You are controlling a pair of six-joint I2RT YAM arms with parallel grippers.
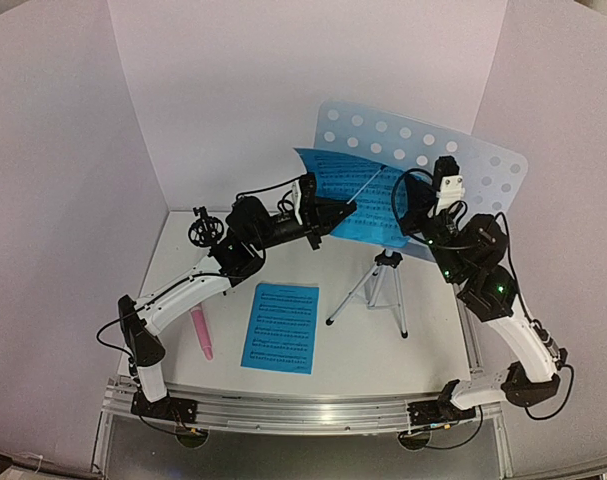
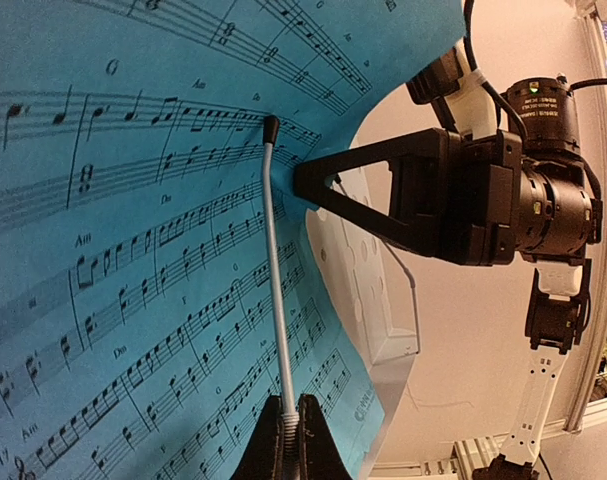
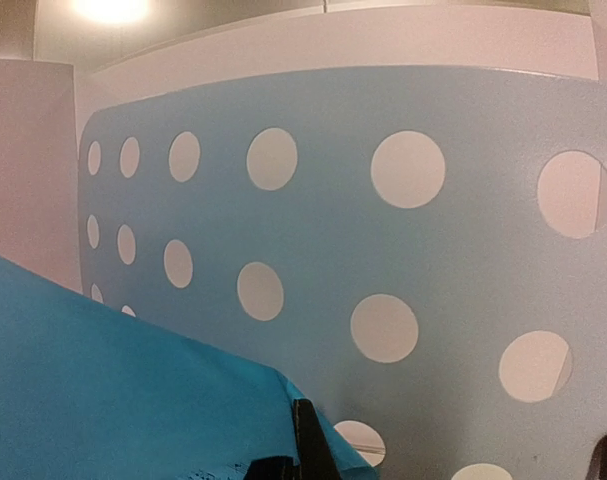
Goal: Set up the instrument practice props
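2 blue pages point(image 1: 281, 327) point(image 1: 373, 215) (black notes); pale desk point(image 1: 483, 170), round holes; pink microphone point(image 1: 201, 333).

White tabletop point(image 1: 423, 350), pale backdrop panels point(image 1: 223, 90), maybe aluminium rail point(image 1: 303, 412).

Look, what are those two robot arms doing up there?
They're putting sheet music on the music stand. The right pincer pinches the edge of a blue page on the stand's holed desk, while the left pincer grips the thin wire page holder crossing that page. Another blue page, a pink microphone and a small black mic mount sit on the table.
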